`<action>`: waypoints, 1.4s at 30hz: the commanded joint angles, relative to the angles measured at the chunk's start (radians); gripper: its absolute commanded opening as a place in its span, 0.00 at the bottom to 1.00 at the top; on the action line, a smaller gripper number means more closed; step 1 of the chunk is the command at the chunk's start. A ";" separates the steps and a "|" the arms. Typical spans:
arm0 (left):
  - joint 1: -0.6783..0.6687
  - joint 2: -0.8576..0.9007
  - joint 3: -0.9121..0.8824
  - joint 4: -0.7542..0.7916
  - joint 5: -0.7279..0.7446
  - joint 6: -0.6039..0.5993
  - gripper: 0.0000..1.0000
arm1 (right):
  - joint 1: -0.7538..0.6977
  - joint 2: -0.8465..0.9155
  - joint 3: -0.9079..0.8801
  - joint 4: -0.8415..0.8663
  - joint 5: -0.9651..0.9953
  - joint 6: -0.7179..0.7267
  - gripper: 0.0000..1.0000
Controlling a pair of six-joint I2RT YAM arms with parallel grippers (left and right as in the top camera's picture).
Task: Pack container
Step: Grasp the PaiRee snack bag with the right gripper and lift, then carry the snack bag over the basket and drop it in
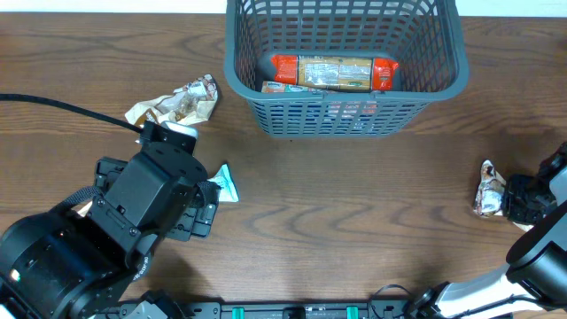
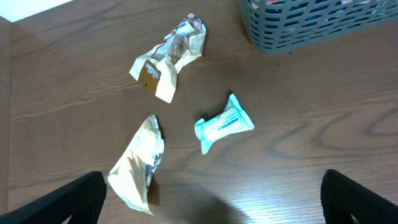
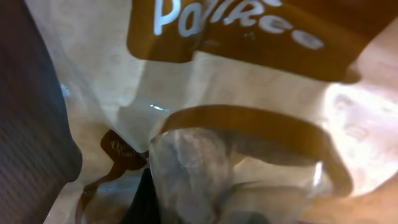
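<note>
Nearest, a black rail [image 1: 292, 311] is running along the table's [image 1: 354, 213] 6 o'clock edge. The table is showing dark brown wood with a wavy grain, matte and bare between the things on it.

At 8 o'clock the left arm is hanging over the wood, and the left gripper [image 2: 211, 205] is standing released, its fingers [image 2: 68, 199] spread wide with nothing between them. Just under that arm a flat packet [image 2: 137, 167] is lying, cream with a silvery edge. A blue packet [image 2: 224, 123] is lying beside it toward the centre, apart from it.

At 3 o'clock the right gripper [image 1: 514, 199] is sitting clenched on a cream packet [image 1: 487, 188]. That packet is resting on the wood at the gripper's 9 o'clock side. In the right wrist view its cream film and white lettering on brown are filling the whole picture.

Farther off, at 10 o'clock, a crumpled packet [image 1: 177, 104] is lying on the wood, and a black cable [image 1: 62, 107] is trailing in from 9 o'clock toward the left arm.

At 12 o'clock the basket [image 1: 350, 115] is standing upright at the far edge, well apart from both grippers. A red packet [image 1: 332, 73] is lying flat on its floor against the near wall.

Beyond the far edge a pale, plain strip [image 1: 106, 7] is showing.
</note>
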 commanded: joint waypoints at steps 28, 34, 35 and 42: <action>0.001 -0.001 -0.005 -0.078 -0.016 0.013 0.99 | 0.236 -0.477 0.555 0.824 -0.818 -0.355 0.01; 0.001 -0.001 -0.005 -0.078 -0.012 0.012 0.99 | 0.489 -0.428 0.554 0.901 -0.821 -0.479 0.01; 0.001 -0.001 -0.005 -0.078 -0.012 0.013 0.99 | 0.526 -0.412 0.555 0.895 -0.822 -0.509 0.01; 0.001 -0.001 -0.005 -0.078 -0.008 0.013 0.99 | 0.651 -0.275 0.555 0.715 -0.795 -0.634 0.01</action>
